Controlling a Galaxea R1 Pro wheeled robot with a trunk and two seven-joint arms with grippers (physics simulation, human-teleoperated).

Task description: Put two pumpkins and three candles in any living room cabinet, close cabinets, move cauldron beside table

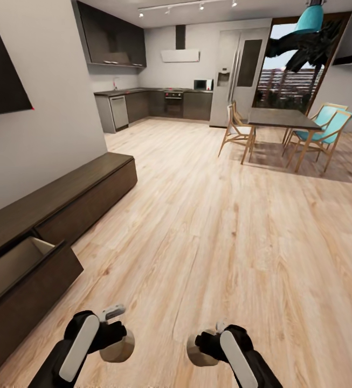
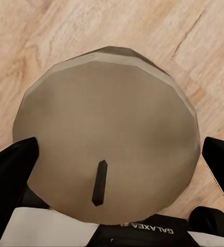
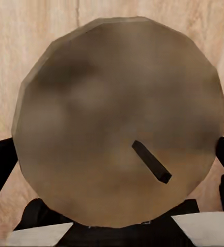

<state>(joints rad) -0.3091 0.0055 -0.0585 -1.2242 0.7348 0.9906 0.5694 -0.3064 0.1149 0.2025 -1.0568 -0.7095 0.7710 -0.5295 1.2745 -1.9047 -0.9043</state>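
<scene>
Now one candle (image 1: 117, 347) is held tight in the left jaws and another candle (image 1: 197, 351) in the right, near the open cabinet (image 1: 46, 237). They could be dropped if bumped on its drawer.

This is a home, an open-plan living space on a light wood plank floor (image 1: 213, 226). At eleven o'clock stands a dark fitted kitchen (image 1: 154, 102) (oven and steel fridge included); at one o'clock, a dark dining table (image 1: 281, 117) with wooden chairs.
</scene>
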